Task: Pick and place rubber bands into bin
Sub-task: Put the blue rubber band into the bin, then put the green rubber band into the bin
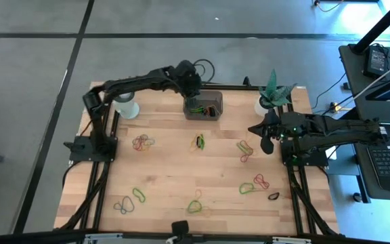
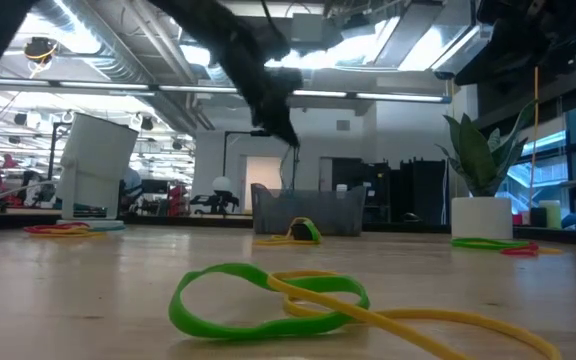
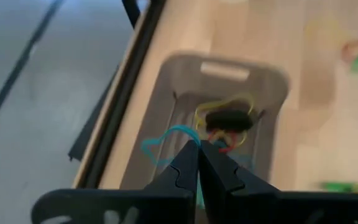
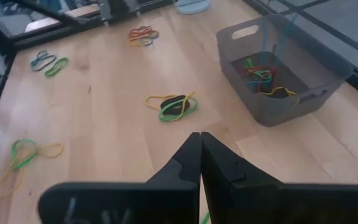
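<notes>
Above the bin [image 1: 204,105], upper centre: left claw [image 1: 193,95] pinched together, holding a light blue band, positioned for dropping rubber bands [image 1: 142,142].

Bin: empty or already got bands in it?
Not empty. The bin holds a small tangle of rubber bands on its floor, seen in both wrist views; far from full, and many more still lie on the table.

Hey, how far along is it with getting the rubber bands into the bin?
Partly done. Several rubber bands already lie in the bin. In hand: the left gripper is shut above the bin, a light blue band hanging at its tips. The right gripper is shut, empty, at the table's right side. Left: many clusters on the table, like the one before the bin and the red one.
</notes>
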